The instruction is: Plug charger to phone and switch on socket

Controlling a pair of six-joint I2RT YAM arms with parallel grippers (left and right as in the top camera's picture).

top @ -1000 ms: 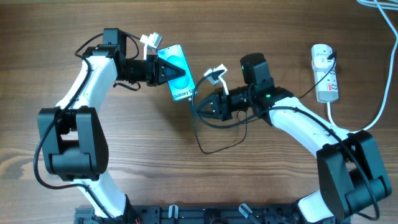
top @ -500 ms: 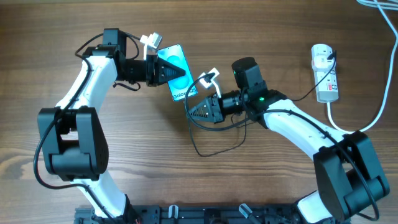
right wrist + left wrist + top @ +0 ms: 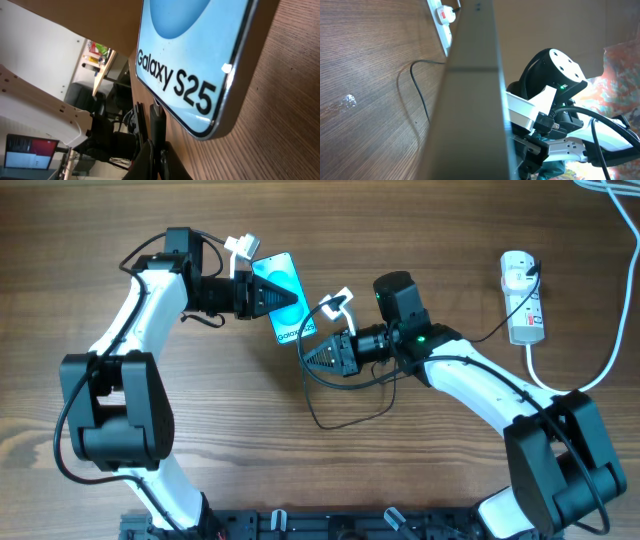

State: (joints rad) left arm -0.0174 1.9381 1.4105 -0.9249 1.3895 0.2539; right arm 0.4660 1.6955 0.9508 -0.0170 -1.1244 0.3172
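My left gripper point(image 3: 290, 300) is shut on the phone point(image 3: 283, 272), teal screen up with its text end toward my right arm. In the left wrist view the phone point(image 3: 470, 100) shows edge-on and hides the jaws. My right gripper point(image 3: 308, 362) is shut on the charger connector point(image 3: 156, 120), just below the phone's text end point(image 3: 190, 60). The connector's tip reaches the phone's lower edge; I cannot tell if it is inserted. The charger cable point(image 3: 345, 418) loops across the table to its black plug point(image 3: 534, 272) in the white socket point(image 3: 525, 315).
The socket's thick white cord point(image 3: 600, 375) runs down and round the right side of the wooden table point(image 3: 250, 440). The socket point(image 3: 442, 20) and the black cable point(image 3: 420, 95) also show in the left wrist view.
My right gripper has moved left with the connector, up to the phone's text end, then held still. The cable loop shifted left with it. The left arm and phone have not moved.
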